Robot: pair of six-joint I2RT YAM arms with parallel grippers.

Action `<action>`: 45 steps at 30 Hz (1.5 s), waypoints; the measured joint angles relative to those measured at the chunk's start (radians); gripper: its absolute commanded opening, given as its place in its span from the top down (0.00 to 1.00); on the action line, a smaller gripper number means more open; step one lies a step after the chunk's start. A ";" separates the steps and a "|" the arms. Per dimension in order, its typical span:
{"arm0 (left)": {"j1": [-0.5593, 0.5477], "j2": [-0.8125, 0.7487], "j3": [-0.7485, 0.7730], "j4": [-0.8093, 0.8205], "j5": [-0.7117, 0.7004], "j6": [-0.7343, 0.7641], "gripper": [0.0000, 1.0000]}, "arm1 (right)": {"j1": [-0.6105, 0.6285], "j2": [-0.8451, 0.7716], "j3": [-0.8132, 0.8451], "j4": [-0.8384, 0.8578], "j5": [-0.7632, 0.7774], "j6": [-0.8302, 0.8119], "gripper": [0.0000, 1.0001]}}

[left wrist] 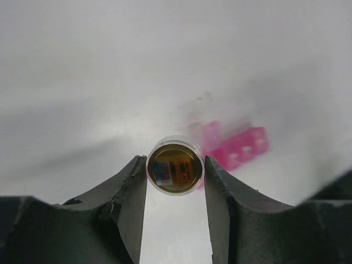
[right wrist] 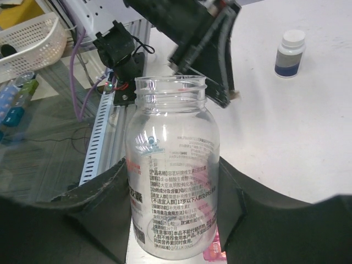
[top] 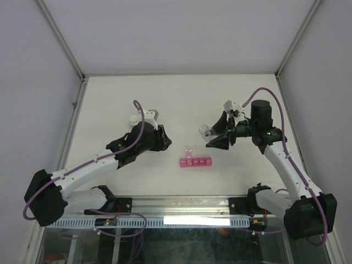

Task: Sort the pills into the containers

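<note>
The pink pill-organiser strip [top: 196, 161] lies on the table between the two arms, with one lid raised at its left end; it is blurred in the left wrist view [left wrist: 242, 146]. My left gripper [left wrist: 176, 165] is shut on a round clear-rimmed bottle cap with a shiny gold-brown inside [left wrist: 175, 166], seen face-on between the fingertips. My right gripper [right wrist: 173, 170] is shut on a large clear open-necked bottle [right wrist: 173, 165] with printed text, which looks empty and is held above the table right of the strip [top: 204, 131]. No loose pills show.
A white-capped white bottle [right wrist: 290, 52] stands on the table behind the left arm [top: 133, 118]. Aluminium frame rails border the table. A white basket [right wrist: 30, 44] sits off the table.
</note>
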 measured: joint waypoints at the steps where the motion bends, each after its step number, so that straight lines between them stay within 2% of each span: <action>1: 0.000 -0.053 -0.022 0.057 0.059 0.000 0.75 | 0.000 -0.001 0.010 -0.048 0.014 -0.055 1.00; 5: 0.000 -0.149 -0.087 0.268 0.280 -0.024 0.75 | 0.005 -0.028 0.043 -0.196 0.092 -0.227 1.00; 10: 0.000 -0.122 -0.130 0.508 0.521 -0.093 0.75 | 0.086 -0.101 0.070 -0.318 0.290 -0.383 1.00; 18: 0.000 -0.020 -0.130 0.787 0.715 -0.192 0.75 | 0.143 -0.121 0.070 -0.391 0.459 -0.470 1.00; 25: 0.000 -0.018 -0.161 0.917 0.706 -0.235 0.75 | 0.165 -0.122 0.070 -0.400 0.492 -0.478 1.00; 32: 0.000 -0.025 -0.188 0.924 0.636 -0.258 0.75 | 0.192 -0.121 0.070 -0.400 0.509 -0.478 1.00; 45: -0.035 -0.027 -0.188 0.954 0.595 -0.288 0.76 | 0.271 -0.088 0.069 -0.399 0.576 -0.474 1.00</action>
